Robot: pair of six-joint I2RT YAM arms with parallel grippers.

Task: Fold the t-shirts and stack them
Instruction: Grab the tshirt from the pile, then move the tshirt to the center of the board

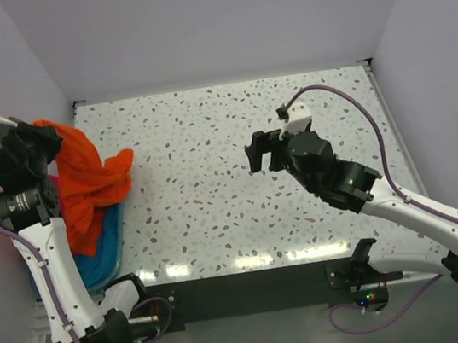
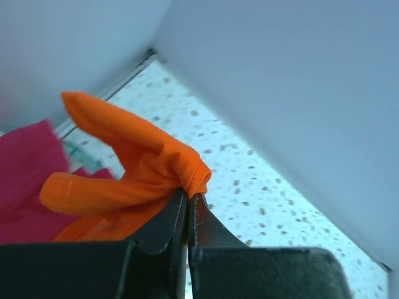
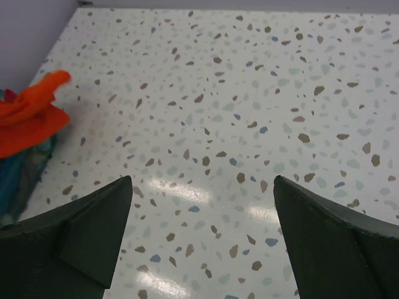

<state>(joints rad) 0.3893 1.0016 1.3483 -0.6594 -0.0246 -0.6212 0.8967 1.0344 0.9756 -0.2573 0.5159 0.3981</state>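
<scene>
My left gripper (image 1: 42,141) is raised over the table's left edge and shut on a fold of the vivid orange t-shirt (image 1: 91,182). From there the shirt hangs down onto a heap of teal-blue cloth (image 1: 103,249). In the left wrist view the jaws (image 2: 190,195) pinch a bunched orange hem (image 2: 149,163), and a magenta-pink t-shirt (image 2: 24,171) lies behind it. My right gripper (image 1: 262,153) hovers over the middle of the table and is open. Nothing is between its fingers (image 3: 202,182), only speckled tabletop. The orange cloth (image 3: 28,118) shows at the far left of that view.
The speckled white table (image 1: 241,195) is walled at the back and on both sides. The cloth heap lies in a bin on its left side. A dark bar (image 1: 254,284) with both arm bases runs along the near edge.
</scene>
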